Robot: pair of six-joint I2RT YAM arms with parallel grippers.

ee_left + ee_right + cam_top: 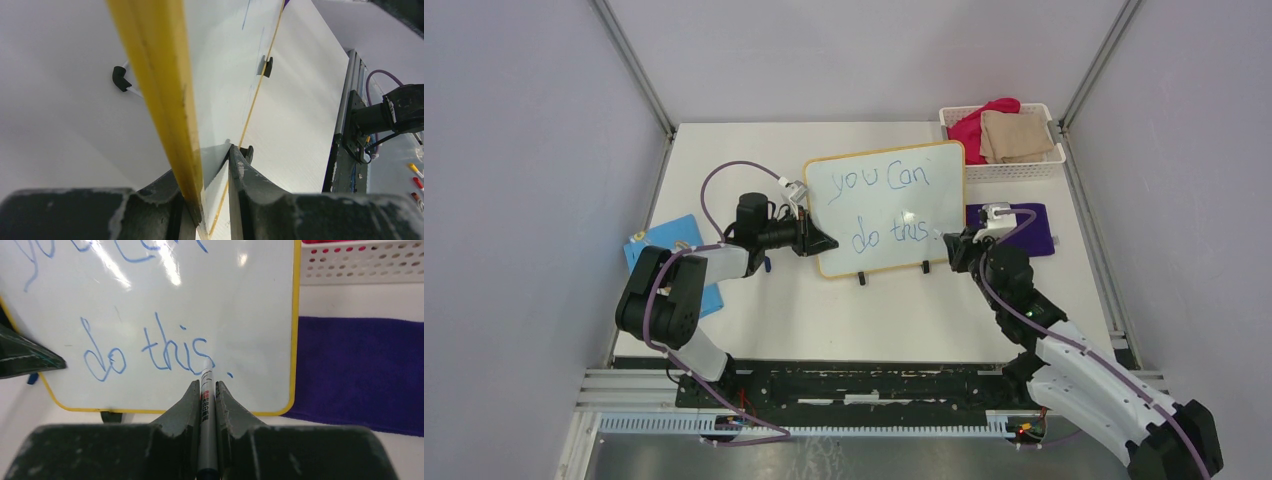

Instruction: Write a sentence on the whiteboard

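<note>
The blue handwritten sentence "you Can do this." [150, 350] fills two lines of the small glossy whiteboard with a yellow-orange rim [894, 256]. The board stands on black feet at the centre of the white surface [824, 320]. The left gripper's [216, 159] jaws are clamped on its 9 o'clock rim. The right gripper's [205, 386] jaws pinch a slim white marker [205, 405], its tip beside the final "s". A purple cloth [1034, 225] lies at the board's 3 o'clock.
</note>
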